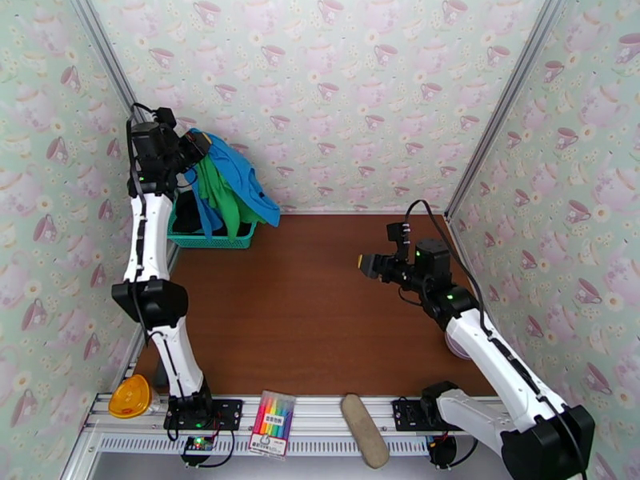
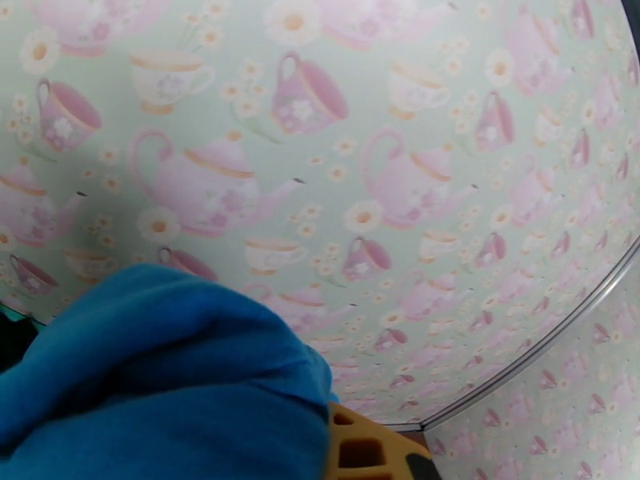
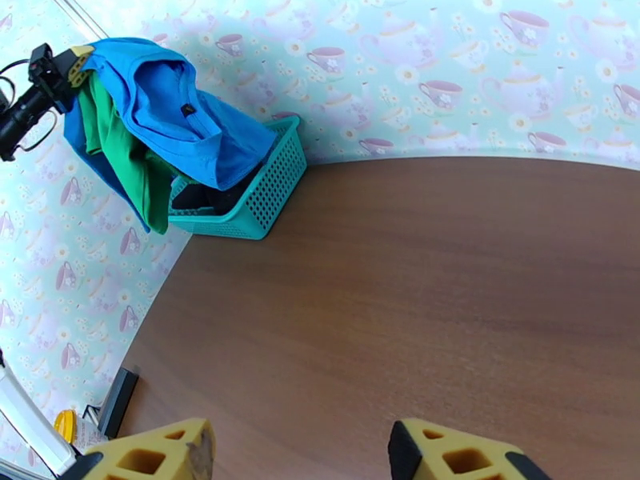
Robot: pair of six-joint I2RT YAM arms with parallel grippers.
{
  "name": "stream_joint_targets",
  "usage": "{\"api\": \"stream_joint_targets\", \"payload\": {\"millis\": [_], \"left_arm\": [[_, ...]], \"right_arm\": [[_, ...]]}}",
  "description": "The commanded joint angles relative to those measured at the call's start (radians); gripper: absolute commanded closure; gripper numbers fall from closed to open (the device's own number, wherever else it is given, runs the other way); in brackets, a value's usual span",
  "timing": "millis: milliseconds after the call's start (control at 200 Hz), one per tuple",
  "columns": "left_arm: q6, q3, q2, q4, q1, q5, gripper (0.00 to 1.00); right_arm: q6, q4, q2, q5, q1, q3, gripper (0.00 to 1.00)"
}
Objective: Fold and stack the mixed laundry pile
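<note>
pinching the blue garment (image 1: 244,176), left gripper (image 1: 194,146) hangs above the basket (image 1: 214,240).

Bright, even light fills all three views, leaving only faint, soft shadows on the brown table (image 1: 320,314) and a dim grey patch on the wallpaper (image 2: 104,218) in the left wrist view. Both wrist views bend straight lines near their edges, and the blue cloth (image 2: 160,378) close to the left lens looks slightly blurred.
</note>
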State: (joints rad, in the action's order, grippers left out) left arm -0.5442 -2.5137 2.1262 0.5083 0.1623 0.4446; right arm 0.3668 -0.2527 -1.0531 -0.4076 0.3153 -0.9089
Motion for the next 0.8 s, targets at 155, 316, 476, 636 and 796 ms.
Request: {"api": "stream_joint_targets", "payload": {"millis": [155,316,476,636,796], "left_arm": [[0.036,-0.107,0.124,-0.043,0.022,-0.040,1.00],[0.075,0.210,0.057,-0.137,0.024,-0.099,1.00],[0.036,0.560,-0.002,-0.287,0.060,-0.162,0.98],[-0.030,0.640,-0.021,-0.326,0.102,-0.093,0.10],[0.031,0.552,-0.060,-0.199,0.100,-0.089,0.00]], "right_arm": [[-0.012,-0.012,-0.026,0.025,0.010,-0.004,0.36],[-0.002,0.023,-0.116,0.001,0.010,-0.021,0.37],[0.000,0.015,-0.179,-0.017,0.011,-0.038,0.37],[-0.026,-0.032,-0.174,0.007,0.011,-0.050,0.34],[-0.030,-0.045,-0.157,0.021,0.012,-0.051,0.33]]}}
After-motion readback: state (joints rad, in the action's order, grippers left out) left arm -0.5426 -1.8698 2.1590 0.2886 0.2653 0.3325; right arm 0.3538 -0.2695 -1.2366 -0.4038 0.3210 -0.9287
